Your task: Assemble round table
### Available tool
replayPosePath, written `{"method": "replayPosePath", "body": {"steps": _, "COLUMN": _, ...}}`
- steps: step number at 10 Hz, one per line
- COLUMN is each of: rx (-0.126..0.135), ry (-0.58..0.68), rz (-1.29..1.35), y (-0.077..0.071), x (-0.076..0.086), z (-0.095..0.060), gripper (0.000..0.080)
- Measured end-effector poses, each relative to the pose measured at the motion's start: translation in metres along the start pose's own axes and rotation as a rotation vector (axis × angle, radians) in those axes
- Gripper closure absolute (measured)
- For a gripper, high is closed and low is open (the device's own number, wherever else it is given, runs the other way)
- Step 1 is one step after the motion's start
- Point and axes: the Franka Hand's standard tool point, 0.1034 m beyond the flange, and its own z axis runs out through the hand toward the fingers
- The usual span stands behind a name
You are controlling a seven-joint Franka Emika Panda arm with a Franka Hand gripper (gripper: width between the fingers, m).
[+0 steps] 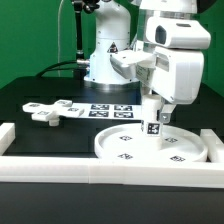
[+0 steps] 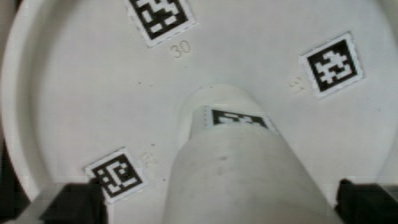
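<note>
The large rimmed round disc (image 1: 152, 145) lies flat at the front of the black table, against the white border rails. The short cylinder leg (image 1: 155, 121) stands upright on the disc's middle, and my gripper (image 1: 156, 108) is open around its upper part. In the wrist view the leg (image 2: 240, 155) runs down from between my dark fingertips (image 2: 71, 200) to the disc (image 2: 107, 90), whose tags show around it. The cross-shaped foot piece (image 1: 52, 109) lies flat on the table at the exterior view's left, apart from the disc.
White border rails (image 1: 60, 165) run along the front, with ends at both sides (image 1: 213, 140). The marker board (image 1: 108, 108) lies flat behind the disc. The arm's white base (image 1: 108, 55) stands at the back.
</note>
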Motion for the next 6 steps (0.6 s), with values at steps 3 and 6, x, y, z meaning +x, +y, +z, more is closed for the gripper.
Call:
{"method": "replayPosePath", "body": {"steps": 3, "rx": 0.002, "ry": 0.0, "rz": 0.002, "y": -0.0006, "x": -0.0007, "z": 0.0009, "gripper": 0.0393}}
{"method": "replayPosePath", "body": {"steps": 6, "rx": 0.003, "ry": 0.002, "rz": 0.07, "y": -0.0006, "x": -0.0012, "z": 0.0009, "gripper": 0.0393}}
